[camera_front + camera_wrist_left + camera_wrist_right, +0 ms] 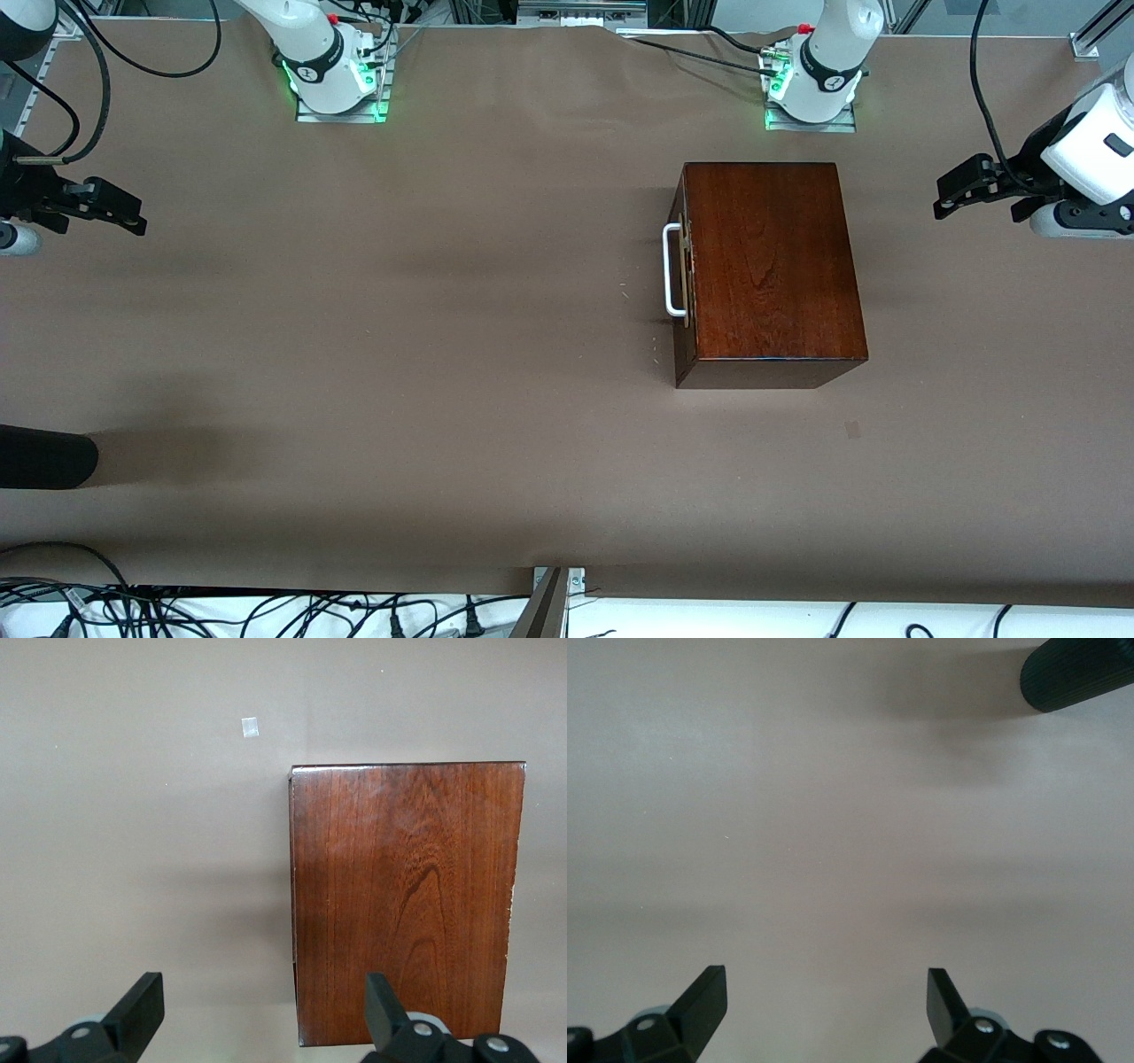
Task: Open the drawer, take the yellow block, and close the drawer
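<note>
The drawer [684,270] is shut flush into its wooden box [771,266], so only its dark front and the white handle [673,270] show. The front faces the right arm's end of the table, which leaves the handle free to be caught from that side. The yellow block is nowhere to be seen; by my judgement it lies inside the shut drawer, though nothing here proves it.

The box is the landmark. The left gripper [952,190] hangs in the air toward the left arm's end of the table, away from the box's plain back, with its two fingers spread wide and nothing between them. Its wrist camera looks down on the box's lid [403,904], so it seems parked to watch, not to pull. The right gripper [120,213] hangs well apart from the box at the right arm's end of the table, also spread wide and empty, over bare brown table cover [833,815]. The first step, opening, looks not yet begun.
</note>
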Motion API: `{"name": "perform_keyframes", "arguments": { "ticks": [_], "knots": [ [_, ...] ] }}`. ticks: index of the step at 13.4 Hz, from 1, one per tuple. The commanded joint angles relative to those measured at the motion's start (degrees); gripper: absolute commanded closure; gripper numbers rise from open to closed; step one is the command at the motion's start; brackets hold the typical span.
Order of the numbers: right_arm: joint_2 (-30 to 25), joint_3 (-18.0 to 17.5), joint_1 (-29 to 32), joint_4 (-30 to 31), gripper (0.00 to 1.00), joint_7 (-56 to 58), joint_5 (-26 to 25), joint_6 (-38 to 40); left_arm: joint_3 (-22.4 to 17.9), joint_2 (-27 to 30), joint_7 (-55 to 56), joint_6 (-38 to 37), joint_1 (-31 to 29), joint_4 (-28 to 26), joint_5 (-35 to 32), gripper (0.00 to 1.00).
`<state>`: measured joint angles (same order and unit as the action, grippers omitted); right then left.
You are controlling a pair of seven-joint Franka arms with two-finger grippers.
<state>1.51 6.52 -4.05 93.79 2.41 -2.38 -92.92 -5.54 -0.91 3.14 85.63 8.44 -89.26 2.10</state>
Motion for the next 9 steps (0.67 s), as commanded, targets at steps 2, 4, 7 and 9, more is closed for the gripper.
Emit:
{"name": "perform_keyframes", "arguments": {
  "ticks": [2,4,7,9],
  "knots": [
    [-0.19,-0.10,0.01,-0.54,0.00,-0.56,0.53,0.64,0.71,0.74,0.99,0.32,-0.26,0.14,-0.17,0.00],
    [-0.10,-0.19,-0.08,-0.54,0.00,-0.65,0.53,0.64,0.54,0.65,0.38,0.50,-0.35,0.14,-0.26,0.00],
    [-0.10,-0.45,-0.34,-0.54,0.00,-0.65,0.44,0.64,0.53,0.65,0.99,0.24,-0.35,0.23,-0.26,0.00],
    [-0.10,-0.45,-0.34,-0.54,0.00,-0.65,0.44,0.64,0.62,0.56,0.91,0.32,-0.35,0.49,-0.26,0.00]
  ]
}}
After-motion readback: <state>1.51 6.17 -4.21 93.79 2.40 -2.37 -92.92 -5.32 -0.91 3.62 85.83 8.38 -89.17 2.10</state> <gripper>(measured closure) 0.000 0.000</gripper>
